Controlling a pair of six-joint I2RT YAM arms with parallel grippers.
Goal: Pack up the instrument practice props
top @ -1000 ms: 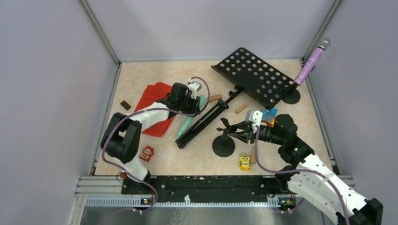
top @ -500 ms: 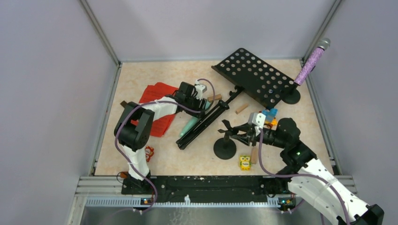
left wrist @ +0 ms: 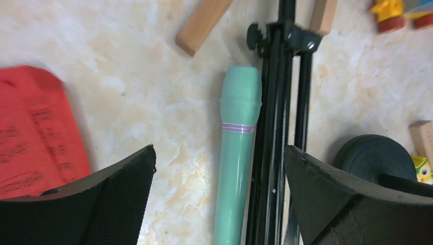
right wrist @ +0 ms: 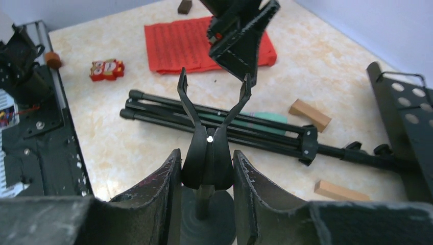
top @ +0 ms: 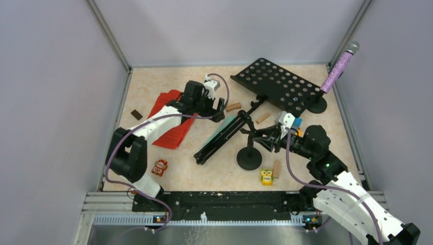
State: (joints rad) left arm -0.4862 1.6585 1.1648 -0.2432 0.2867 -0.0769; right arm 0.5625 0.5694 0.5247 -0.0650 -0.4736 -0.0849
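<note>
Black perforated music rack [top: 278, 87]: lying tipped over at the far right of the table [top: 153, 87], its folded tripod legs [top: 219, 140] stretched toward the near left. Glittery purple microphone [top: 339, 66]: seated, leaning, in a round-based mic holder [top: 317, 105] at the far right corner. Second mic holder [top: 249, 157]: upright mid-table, right gripper [right wrist: 207, 153] clamped on its forked clip; whether the base rests on the table cannot be told. Mint-green microphone [left wrist: 237, 153]: smooth body, mesh head, flat close against the legs, tail end cut off at the picture edge. Left gripper [left wrist: 219, 152] above it, jaws wide apart, empty. Red sheet-music pages [top: 171, 122]: flat at left, partly under the left arm. Around: wooden blocks [top: 234, 106], owl figure [top: 266, 176], red figure [top: 160, 167], coloured bricks [top: 295, 122] half hidden behind the right wrist.
</note>
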